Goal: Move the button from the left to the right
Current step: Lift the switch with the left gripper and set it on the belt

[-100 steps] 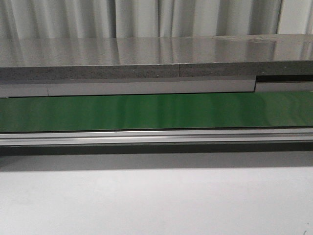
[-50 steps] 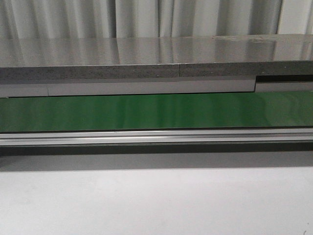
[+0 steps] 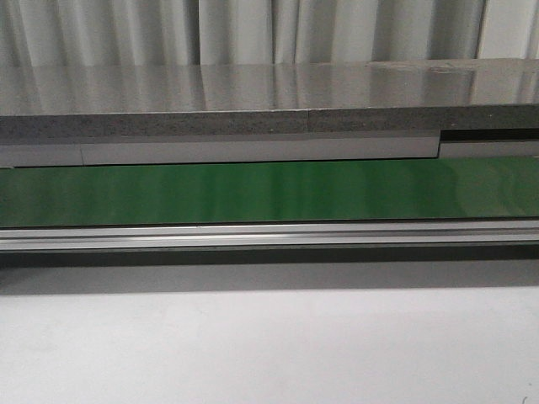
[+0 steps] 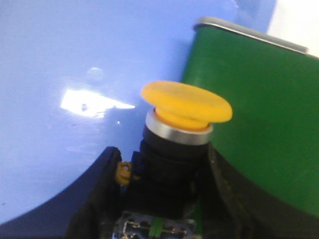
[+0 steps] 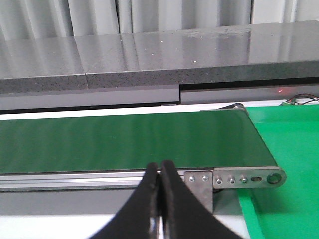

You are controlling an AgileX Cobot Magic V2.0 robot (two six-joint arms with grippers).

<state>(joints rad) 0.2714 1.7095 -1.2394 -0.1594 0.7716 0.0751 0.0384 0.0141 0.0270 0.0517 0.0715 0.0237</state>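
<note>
In the left wrist view the button (image 4: 184, 107) fills the middle: a yellow-orange mushroom cap over a silver ring and a black body. My left gripper (image 4: 164, 174) is shut on that black body, one dark finger on each side. The button hangs over the edge where a blue surface (image 4: 75, 59) meets the green belt (image 4: 259, 114). My right gripper (image 5: 160, 172) is shut with nothing in it, its fingertips together in front of the conveyor's rail. Neither gripper nor the button shows in the front view.
A green conveyor belt (image 3: 269, 192) runs across the front view with an aluminium rail (image 3: 269, 234) along its near side and a grey stone ledge (image 3: 253, 105) behind. The belt's roller end (image 5: 259, 177) and a green mat (image 5: 289, 149) show in the right wrist view.
</note>
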